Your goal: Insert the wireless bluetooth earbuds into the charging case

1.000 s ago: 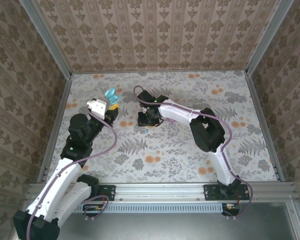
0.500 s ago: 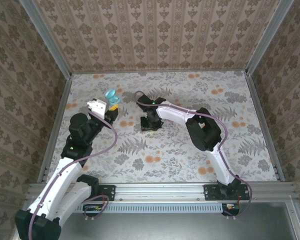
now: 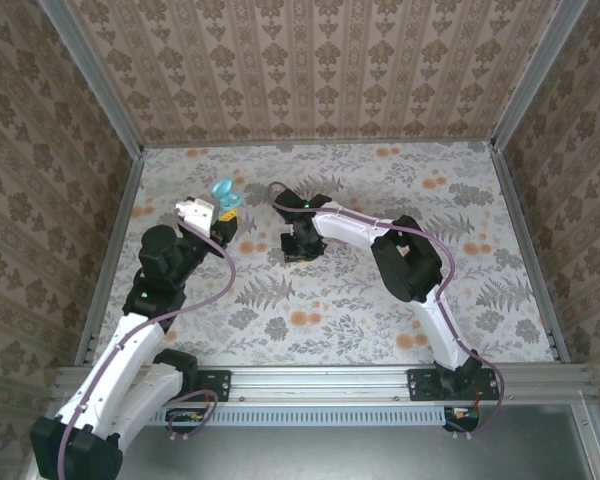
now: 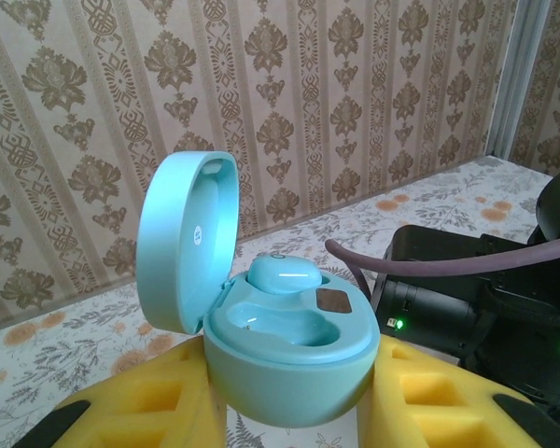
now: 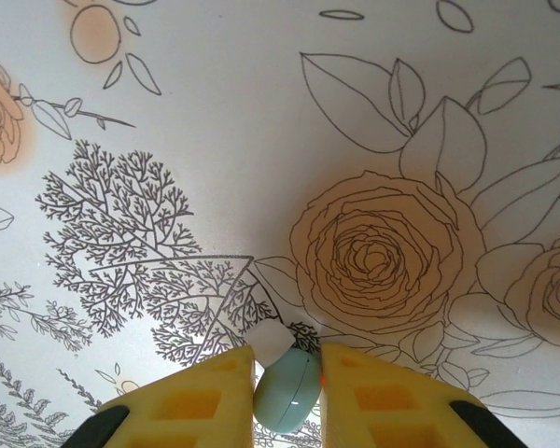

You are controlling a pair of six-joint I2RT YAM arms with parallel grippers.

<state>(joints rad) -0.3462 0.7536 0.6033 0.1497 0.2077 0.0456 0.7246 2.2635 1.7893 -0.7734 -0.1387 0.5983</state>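
Right gripper [image 5: 287, 371] has its yellow foam pads [image 5: 201, 401] pinched on a tiny glossy teal earbud [image 5: 287, 397]. The whitish tip [image 5: 273, 341] pokes out ahead, low over the floral-printed tabletop [image 5: 215, 112]. From where I stand I can't tell whether the bud is clear of the surface.

I'd judge that bud to be featherweight, hard and slick, the sort that squirts out sideways if squeezed off-centre. A hold across its fat middle, as here, looks the sound one.

Off to the left, well apart, the left gripper [image 4: 285, 415] is clamped round the base of a rounded teal plastic charging case [image 4: 289, 364], held up with its hinged lid [image 4: 187, 238] thrown open. One well already has a matching teal earbud [image 4: 285, 273] seated; the nearer well [image 4: 275, 329] is bare. That case looks light and rigid too, and gripped low it seems steady enough to receive the second bud.
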